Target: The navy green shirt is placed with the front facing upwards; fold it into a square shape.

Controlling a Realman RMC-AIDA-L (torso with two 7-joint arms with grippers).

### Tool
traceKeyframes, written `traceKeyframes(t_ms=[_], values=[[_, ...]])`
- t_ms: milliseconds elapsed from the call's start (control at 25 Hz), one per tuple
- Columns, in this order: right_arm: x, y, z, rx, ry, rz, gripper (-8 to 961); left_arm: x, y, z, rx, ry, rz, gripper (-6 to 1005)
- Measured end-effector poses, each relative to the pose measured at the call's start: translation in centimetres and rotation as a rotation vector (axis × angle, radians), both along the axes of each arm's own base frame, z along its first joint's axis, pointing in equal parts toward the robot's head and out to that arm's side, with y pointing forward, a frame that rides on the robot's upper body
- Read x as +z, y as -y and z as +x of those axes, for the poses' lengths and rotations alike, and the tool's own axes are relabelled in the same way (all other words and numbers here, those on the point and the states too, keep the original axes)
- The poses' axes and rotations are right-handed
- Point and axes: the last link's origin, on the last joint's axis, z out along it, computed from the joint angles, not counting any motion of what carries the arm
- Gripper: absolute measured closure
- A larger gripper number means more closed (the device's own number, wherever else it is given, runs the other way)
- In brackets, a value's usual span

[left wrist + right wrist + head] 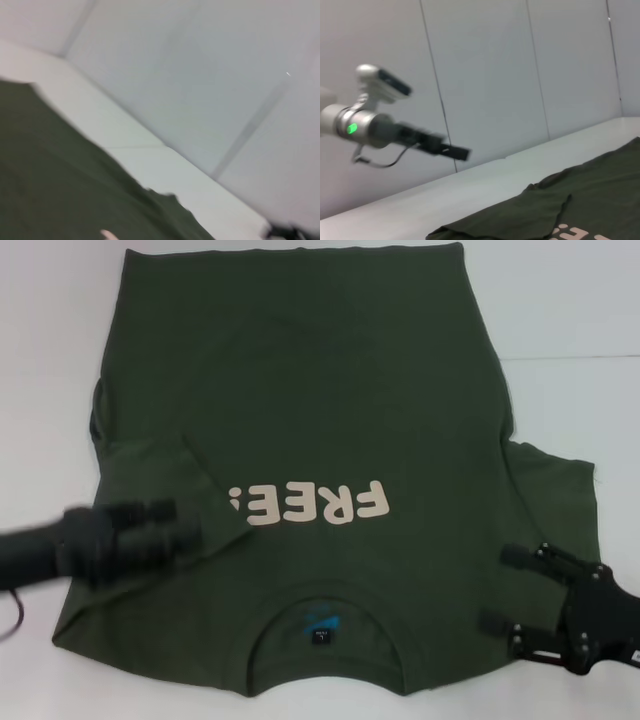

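The navy green shirt [320, 400] lies front up on the white table, with its collar [322, 630] at the near edge and the cream "FREE!" print [315, 503] across the middle. On my left the sleeve side is folded inward over the body and covers the end of the print. My left gripper [165, 527] is motion-blurred above that folded flap; it also shows in the right wrist view, where the left gripper [455, 150] hangs in the air above the shirt [580, 210]. My right gripper [505, 588] is open over the right sleeve, holding nothing.
The white table [580, 300] extends past the shirt on the far side and on both sides. White wall panels stand behind it in the wrist views. The left wrist view shows the shirt's edge [50, 190] against the table.
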Motion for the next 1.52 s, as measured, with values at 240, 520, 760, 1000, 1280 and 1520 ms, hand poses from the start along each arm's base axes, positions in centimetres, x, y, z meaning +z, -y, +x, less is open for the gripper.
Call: traceKeyframes(t_ms=[240, 520, 760, 1000, 1280, 1520], values=[[1.5, -0.7, -0.1, -0.034, -0.004, -0.032, 9, -1.8, 4.6, -1.3, -0.348, -0.139, 0.135, 195], [2.8, -0.9, 0.3, -0.065, 0.032, -0.048, 9, -2.9, 5.8, -3.4, -0.35, -0.244, 0.116, 205], [4.7, -1.4, 0.0, -0.1, 0.055, -0.085, 9, -3.0, 5.3, -4.7, -0.274, -0.294, 0.145, 205], [8.8, -3.2, -2.1, -0.267, 0.066, -0.249, 9, -2.9, 5.1, -4.7, -0.263, -0.285, 0.158, 202], [13.0, -7.3, -3.1, -0.727, 0.162, -0.451, 8, -2.8, 4.9, -4.5, -0.267, -0.279, 0.158, 201], [13.8, -10.3, -2.9, -1.021, 0.233, -0.427, 23, -3.0, 4.9, -4.3, -0.274, -0.264, 0.149, 202]])
